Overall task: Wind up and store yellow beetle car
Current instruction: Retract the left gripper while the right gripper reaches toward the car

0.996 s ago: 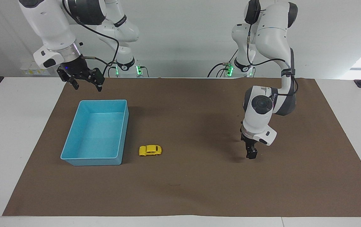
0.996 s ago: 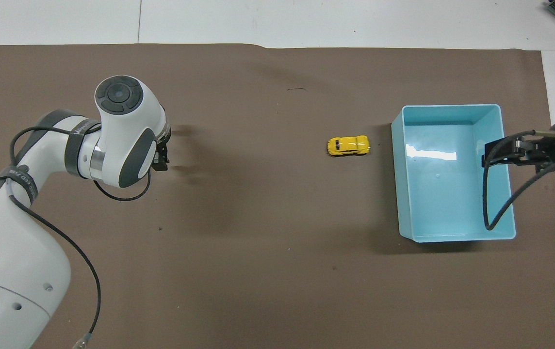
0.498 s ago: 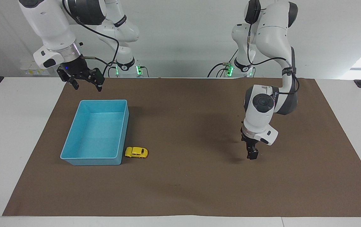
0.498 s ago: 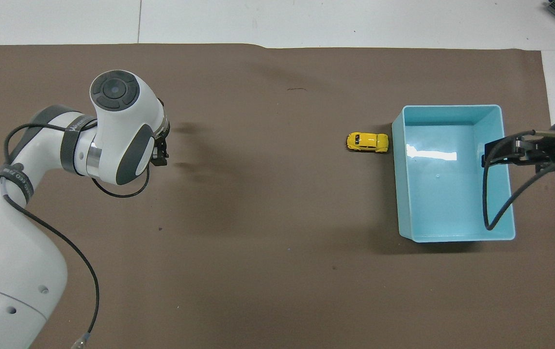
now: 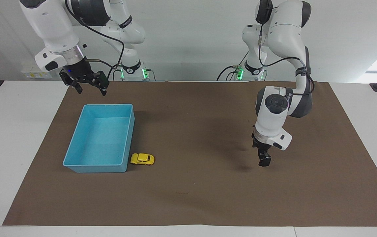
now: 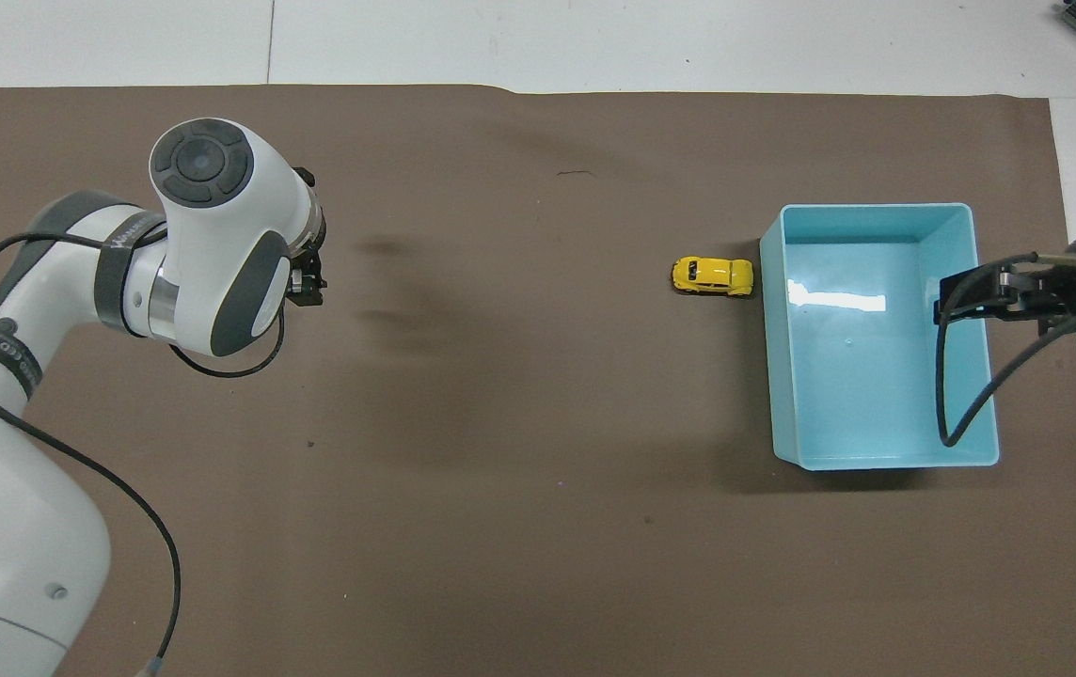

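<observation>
The right gripper (image 5: 88, 88) hangs with its jaws spread wide and nothing between them, up in the air over the tray by its outer wall, at the right arm's end of the desk (image 5: 7, 138). Seen from overhead, that gripper (image 6: 989, 299) sits above the tray's (image 6: 982, 282) outer wall. The tray is blue, open-topped and holds nothing. Toward the other end, the left gripper (image 5: 263, 161) points straight down over bare mat (image 6: 500, 395), raised a little above it, well apart from everything else; its jaws are open, with nothing in them. In the overhead view the left gripper (image 6: 306, 287) shows only partly under the arm's wrist. The car (image 5: 142, 159) stands on its wheels on the mat, right beside the tray's long wall near the tray's corner farthest from the robots; whether it touches the wall I cannot tell. From overhead the car (image 6: 712, 275) lies crosswise to that wall.
</observation>
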Action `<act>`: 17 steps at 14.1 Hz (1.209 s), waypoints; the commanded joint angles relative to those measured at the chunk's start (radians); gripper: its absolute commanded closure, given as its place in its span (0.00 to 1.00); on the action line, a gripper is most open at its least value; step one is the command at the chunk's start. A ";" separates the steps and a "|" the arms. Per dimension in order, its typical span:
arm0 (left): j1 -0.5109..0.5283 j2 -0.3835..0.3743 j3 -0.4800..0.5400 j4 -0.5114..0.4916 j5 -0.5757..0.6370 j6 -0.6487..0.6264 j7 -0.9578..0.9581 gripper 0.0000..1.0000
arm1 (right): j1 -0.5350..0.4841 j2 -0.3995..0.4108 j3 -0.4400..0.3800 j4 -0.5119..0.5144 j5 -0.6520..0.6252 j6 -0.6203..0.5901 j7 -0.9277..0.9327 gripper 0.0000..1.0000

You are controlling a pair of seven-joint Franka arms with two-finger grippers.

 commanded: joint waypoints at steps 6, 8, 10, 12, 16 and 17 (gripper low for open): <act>0.017 -0.043 -0.001 0.049 0.025 -0.021 0.010 0.00 | -0.007 -0.019 0.001 -0.017 0.008 -0.002 -0.020 0.00; 0.023 -0.066 0.003 0.048 0.023 -0.022 0.054 0.00 | -0.010 -0.016 0.000 -0.017 0.005 0.005 -0.033 0.00; 0.037 -0.092 0.003 0.043 0.023 -0.038 0.095 0.00 | -0.007 -0.016 0.001 -0.017 0.000 0.009 -0.025 0.00; 0.058 -0.126 0.003 0.040 0.020 -0.055 0.153 0.00 | 0.001 -0.015 0.003 -0.017 0.000 0.018 -0.020 0.00; 0.090 -0.196 0.003 0.040 0.014 -0.120 0.290 0.00 | 0.010 -0.016 0.018 -0.017 0.007 0.022 0.026 0.00; 0.092 -0.202 0.004 0.045 0.012 -0.127 0.304 0.00 | 0.010 -0.016 0.030 -0.017 0.005 0.026 0.044 0.00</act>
